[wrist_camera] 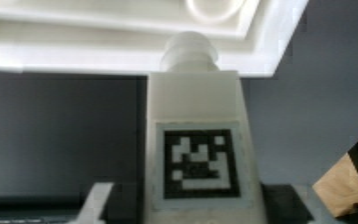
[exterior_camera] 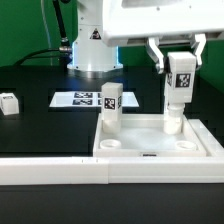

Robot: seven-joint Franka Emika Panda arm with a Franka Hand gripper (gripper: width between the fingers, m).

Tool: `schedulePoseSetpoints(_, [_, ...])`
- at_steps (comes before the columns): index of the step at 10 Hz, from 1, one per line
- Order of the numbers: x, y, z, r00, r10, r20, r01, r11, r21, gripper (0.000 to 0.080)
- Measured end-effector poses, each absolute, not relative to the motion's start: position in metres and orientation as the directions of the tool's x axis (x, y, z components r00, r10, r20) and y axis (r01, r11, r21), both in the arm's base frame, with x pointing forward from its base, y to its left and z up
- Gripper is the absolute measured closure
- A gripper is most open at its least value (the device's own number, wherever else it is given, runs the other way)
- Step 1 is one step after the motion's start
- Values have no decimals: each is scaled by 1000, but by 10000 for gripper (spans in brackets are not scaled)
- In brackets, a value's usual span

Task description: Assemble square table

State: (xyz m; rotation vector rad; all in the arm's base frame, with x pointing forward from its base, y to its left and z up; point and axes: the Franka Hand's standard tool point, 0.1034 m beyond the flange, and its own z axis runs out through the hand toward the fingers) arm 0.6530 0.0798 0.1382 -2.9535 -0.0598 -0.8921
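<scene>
Gripper (exterior_camera: 180, 60) clamped on held leg (exterior_camera: 181, 90), jaws part-closed across its upper end; dark fingers (wrist_camera: 108, 200) flank the tagged face in the wrist view. Leg near upright, peg end down, in the air in front of a second leg that stands at the far corner of table top (exterior_camera: 160, 152) on the exterior view's right. The peg is not in a corner hole yet. Third leg (exterior_camera: 110, 105) standing in the other far corner. Near sockets (exterior_camera: 112, 146) bare. Fourth leg (exterior_camera: 10, 102) lying loose on the black table (exterior_camera: 40, 130), well apart, toward the exterior view's left. Marker board (exterior_camera: 85, 98) behind the top, border rail (exterior_camera: 50, 165) along the near edge. Handling, as a judgement: hard white plastic, stiff, light, no give, so little crush risk, but the smooth faces are likely slippery under twist. Best hold is on the two flat side faces near the upper end, with the tag face left clear and the peg end free for the hole. Probably needs a straight push down plus turning; any tilt likely jams the peg on the rim. Top looks light too and could slide or spin unless braced against the rail.
</scene>
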Motion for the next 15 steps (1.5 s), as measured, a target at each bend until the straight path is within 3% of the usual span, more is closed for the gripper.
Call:
schedulePoseSetpoints(12, [656, 89, 98, 829, 23, 559, 55, -998, -42, 511])
schedulePoseSetpoints(15, [660, 91, 95, 817, 24, 577, 56, -998, -38, 511])
